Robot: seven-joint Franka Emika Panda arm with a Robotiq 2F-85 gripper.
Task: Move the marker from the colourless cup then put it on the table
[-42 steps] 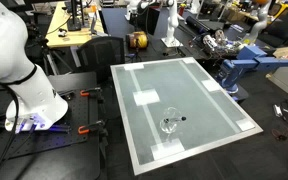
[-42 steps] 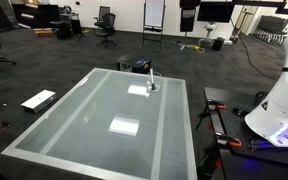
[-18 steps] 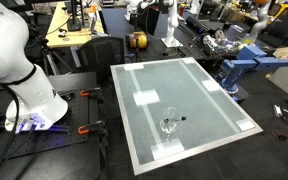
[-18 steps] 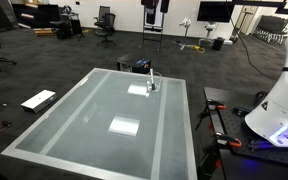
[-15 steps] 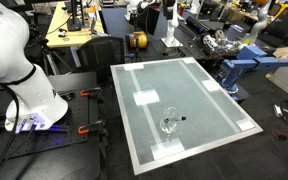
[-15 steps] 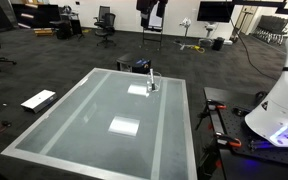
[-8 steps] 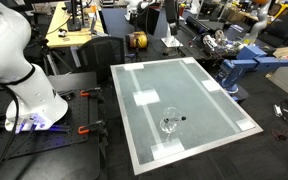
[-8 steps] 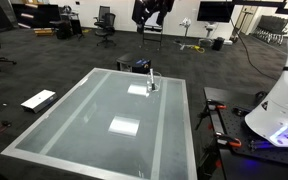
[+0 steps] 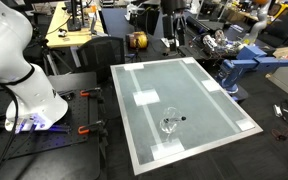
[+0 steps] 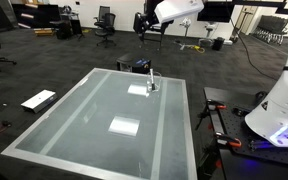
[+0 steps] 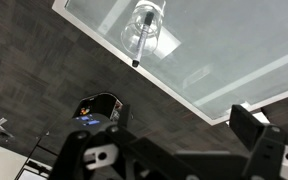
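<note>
Claw: the claw (image 10: 144, 22) hung high in the air beyond the far end of the counter (image 10: 94, 110), at the tip of the white arm (image 10: 179, 10); well apart from the cup
Claw state: in the wrist view the claw (image 11: 179, 160) had its fingers (image 11: 92, 155) spread wide, nothing between them
Cup: the clear cup (image 9: 170, 125) stood upright on the counter (image 9: 189, 85) in both exterior views, near one end and apart from the white tape patches; in the wrist view the cup (image 11: 144, 30) sat close to the counter's edge
Marker: the marker (image 9: 180, 118) was inside the cup, leaning on the rim with its dark tip sticking out past it; in an exterior view the marker (image 10: 150, 73) rose above the cup (image 10: 151, 83); in the wrist view the marker (image 11: 140, 40) ran across the cup, dark end pointing toward the floor side
Contact: claw touched neither cup nor marker
Counter: pale frosted top with white border, seen in the wrist view (image 11: 234, 50) over dark carpet (image 11: 44, 70)
Robot base: white body (image 9: 19, 60) stood beside a long side of the counter, on a black stand
Background: wooden desk (image 9: 69, 38) with clutter behind the counter
</note>
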